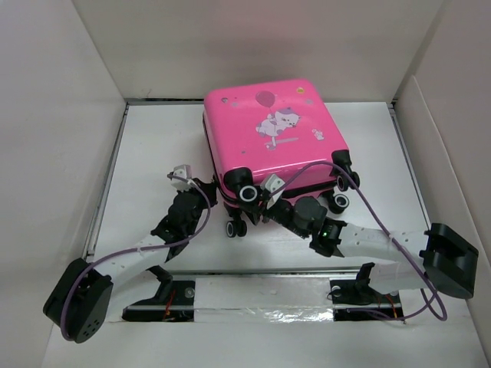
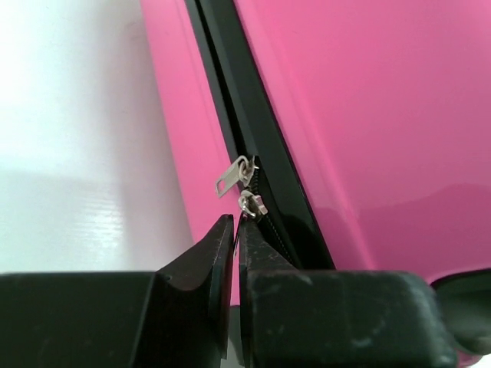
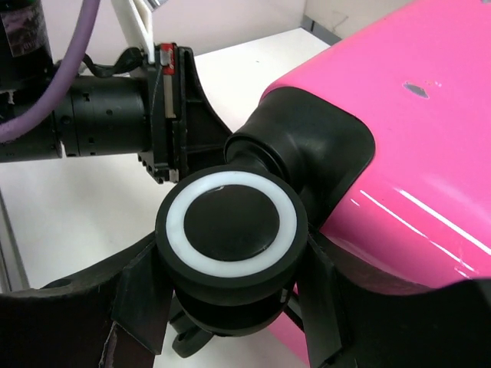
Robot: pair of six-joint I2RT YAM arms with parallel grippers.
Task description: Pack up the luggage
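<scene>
On the white table (image 1: 153,138), the luggage (image 1: 276,126) lies flat and closed, just ahead of our arms. Our left gripper (image 2: 235,226) is pressed together, tips at a zipper pull (image 2: 251,205), while our right gripper (image 3: 230,268) clasps one black wheel (image 3: 230,222).

White table (image 1: 153,142), white panel walls (image 1: 253,38) on three sides — even light

L gripper (image 2: 235,224) closed, R gripper (image 3: 230,259) clamped
</scene>
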